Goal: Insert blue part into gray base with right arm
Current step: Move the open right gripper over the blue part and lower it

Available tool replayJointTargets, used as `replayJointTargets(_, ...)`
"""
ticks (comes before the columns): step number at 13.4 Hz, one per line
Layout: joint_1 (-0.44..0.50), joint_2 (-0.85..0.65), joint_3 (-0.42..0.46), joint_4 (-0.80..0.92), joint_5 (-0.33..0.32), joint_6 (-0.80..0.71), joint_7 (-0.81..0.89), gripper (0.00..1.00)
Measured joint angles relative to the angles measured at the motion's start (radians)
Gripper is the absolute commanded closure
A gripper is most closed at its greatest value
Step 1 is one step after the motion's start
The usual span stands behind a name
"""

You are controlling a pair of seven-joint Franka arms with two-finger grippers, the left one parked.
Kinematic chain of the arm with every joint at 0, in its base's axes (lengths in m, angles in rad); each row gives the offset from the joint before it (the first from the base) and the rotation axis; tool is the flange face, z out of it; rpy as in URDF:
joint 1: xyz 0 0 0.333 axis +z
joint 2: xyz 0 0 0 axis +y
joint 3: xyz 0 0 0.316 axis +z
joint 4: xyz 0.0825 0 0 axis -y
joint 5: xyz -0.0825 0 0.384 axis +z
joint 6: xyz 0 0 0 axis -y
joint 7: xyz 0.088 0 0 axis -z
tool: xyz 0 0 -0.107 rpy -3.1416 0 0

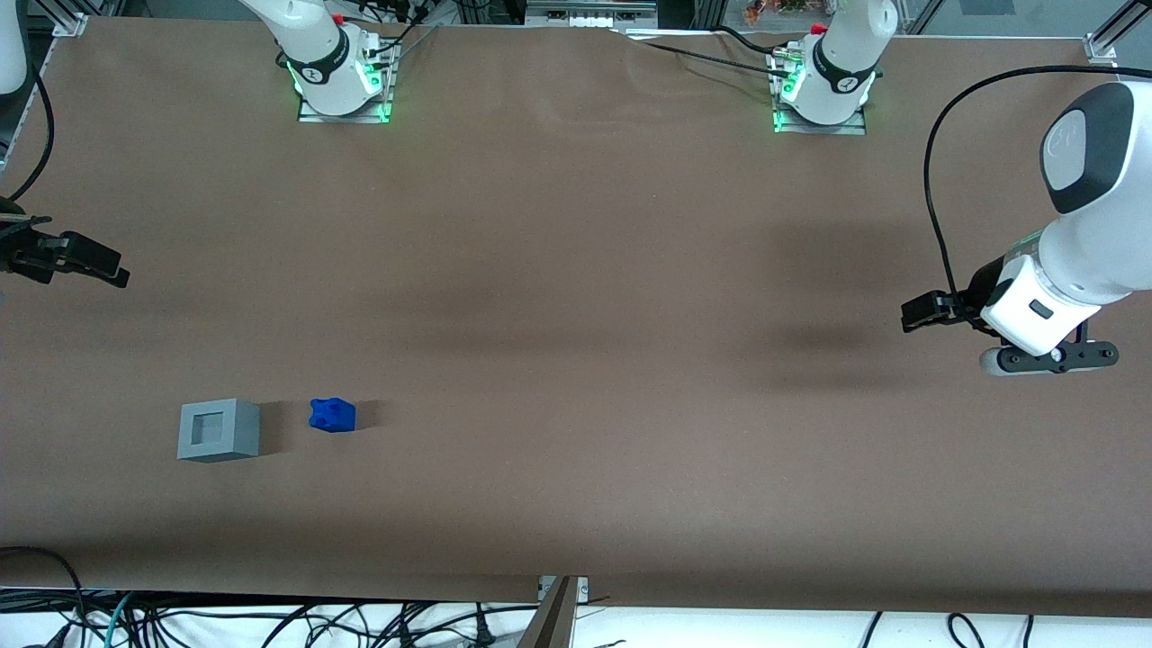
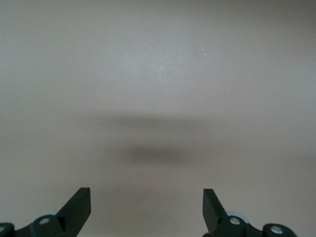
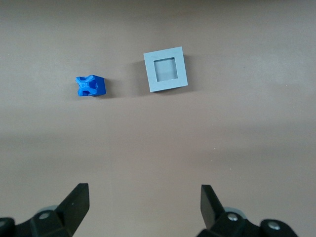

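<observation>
Brown table covering (image 1: 576,270) carries both task pieces toward the working arm's end, nearer the front camera than the arm bases. The gray base (image 1: 219,429) sits flat with its square recess facing straight up, its sides slightly skewed to the table edge. The blue part (image 1: 332,415) rests just beside it — apart, not touching — on the side toward the parked arm's end. In the right wrist view the blue part (image 3: 90,86) shows its notched, bumpy top upward; it looks roughly as wide as it is long, so no clear long axis can be told. The gray base (image 3: 166,69) stands near it there, recess open and unfilled.

The right arm's gripper (image 1: 67,256) hangs at the table's edge, well apart from both pieces — its fingers (image 3: 74,205) spread wide, holding nothing.
</observation>
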Motion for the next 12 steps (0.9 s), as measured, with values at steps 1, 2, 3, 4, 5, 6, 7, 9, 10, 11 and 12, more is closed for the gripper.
replayJointTargets(1,0.0,0.001,0.0,0.0,-0.001,0.0,0.0,0.0)
replayJointTargets(2,0.0,0.002,0.0,0.0,-0.007,0.002,0.0,0.0)
replayJointTargets(3,0.0,0.005,0.0,0.0,-0.016,0.006,0.0,0.0)
replayJointTargets(4,0.0,0.011,0.002,0.0,-0.022,0.012,0.0,0.0)
replayJointTargets(5,0.002,0.023,0.006,0.0,-0.026,0.021,0.0,0.0)
replayJointTargets(6,0.006,0.041,0.01,0.0,-0.028,0.039,0.0,0.0)
replayJointTargets(7,0.013,0.063,0.015,0.0,-0.028,0.071,0.0,0.0)
replayJointTargets(9,0.052,0.121,0.021,-0.001,-0.028,0.169,0.004,0.0)
replayJointTargets(10,0.079,0.155,0.023,-0.002,-0.022,0.226,0.023,0.0)
replayJointTargets(11,0.106,0.193,0.025,-0.003,-0.007,0.286,0.061,0.0)
replayJointTargets(12,0.131,0.236,0.026,-0.003,0.011,0.346,0.099,0.0)
